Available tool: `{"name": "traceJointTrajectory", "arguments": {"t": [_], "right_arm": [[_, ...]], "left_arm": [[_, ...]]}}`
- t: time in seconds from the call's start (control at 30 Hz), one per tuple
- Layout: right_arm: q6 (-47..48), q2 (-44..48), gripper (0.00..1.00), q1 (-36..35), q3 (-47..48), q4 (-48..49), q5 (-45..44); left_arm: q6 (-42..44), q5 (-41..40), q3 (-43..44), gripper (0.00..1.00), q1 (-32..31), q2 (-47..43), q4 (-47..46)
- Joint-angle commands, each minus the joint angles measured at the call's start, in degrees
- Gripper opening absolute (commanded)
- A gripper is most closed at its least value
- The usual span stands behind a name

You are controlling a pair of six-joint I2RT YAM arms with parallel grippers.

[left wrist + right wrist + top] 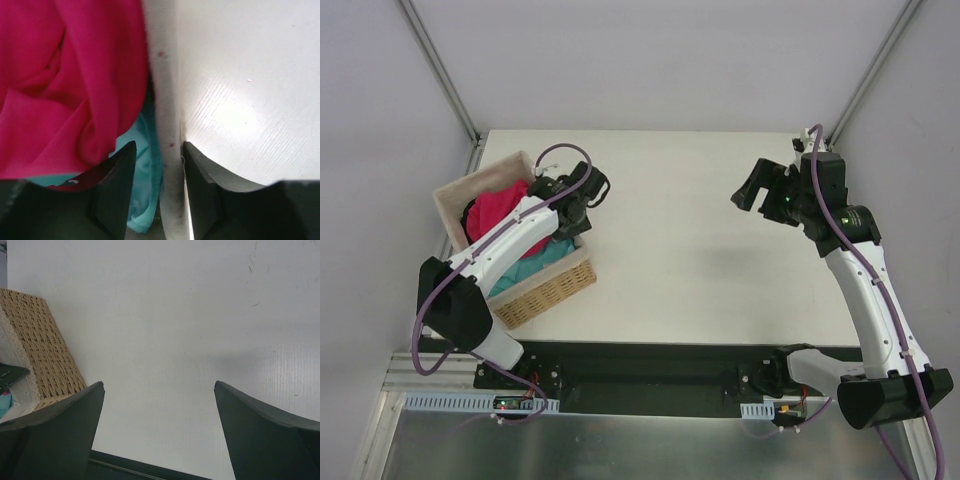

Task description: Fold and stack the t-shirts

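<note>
The crimson-pink t-shirt (498, 212) lies bunched in the wicker basket (555, 290) at the table's left, over the teal t-shirt (535, 262). A sliver of black cloth (470, 213) shows at the pink shirt's left edge. My left gripper (578, 200) hangs over the basket's right rim. In the left wrist view it (158, 147) is open, its jaws straddling the pale lined rim (162, 75) and an edge of the teal shirt (145, 165), with the pink shirt (65, 80) to the left. My right gripper (757, 190) is open and empty above the table; it also shows in the right wrist view (159, 385).
The white table (700, 260) stretches between basket and right arm. The basket's woven side (45, 350) shows at the left of the right wrist view. Frame posts stand at the back corners, and the black base rail (640, 365) runs along the near edge.
</note>
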State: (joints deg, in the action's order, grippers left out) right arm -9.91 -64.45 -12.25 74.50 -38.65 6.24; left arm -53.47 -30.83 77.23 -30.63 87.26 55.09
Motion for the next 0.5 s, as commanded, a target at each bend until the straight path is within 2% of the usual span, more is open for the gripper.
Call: {"name": "traceJointTrajectory", "arguments": {"t": [0.0, 0.13, 0.17, 0.2, 0.23, 0.3, 0.47], "right_arm": [[0.68, 0.46, 0.96, -0.14, 0.82, -0.72, -0.18], [0.59, 0.46, 0.96, -0.14, 1.35, -1.07, 0.00], [0.60, 0.63, 0.96, -0.14, 1.26, -1.16, -0.61], [0.51, 0.72, 0.96, -0.14, 1.00, -1.16, -0.88], [0.51, 0.72, 0.96, -0.14, 0.82, -1.16, -1.05], [0.42, 0.55, 0.96, -0.14, 0.74, -1.16, -1.23], [-0.11, -1.03, 0.96, -0.14, 1.79, -0.98, -0.44]], "left_arm": [[12.22, 1.38, -0.85, 0.40, 1.97, -0.17, -8.93], [22.08, 5.50, -1.64, 0.22, 5.22, -0.78, -10.27], [23.58, 6.47, -2.34, 0.11, 6.71, -1.48, -10.27], [25.68, 7.79, -3.39, 0.06, 8.03, -3.40, -10.44], [27.00, 9.19, -6.01, 0.04, 11.44, -4.55, -11.14], [32.08, 13.68, -8.66, 0.00, 14.36, -7.96, -11.93], [42.74, 11.93, -16.14, 0.00, 17.01, -16.06, -13.43]]}}
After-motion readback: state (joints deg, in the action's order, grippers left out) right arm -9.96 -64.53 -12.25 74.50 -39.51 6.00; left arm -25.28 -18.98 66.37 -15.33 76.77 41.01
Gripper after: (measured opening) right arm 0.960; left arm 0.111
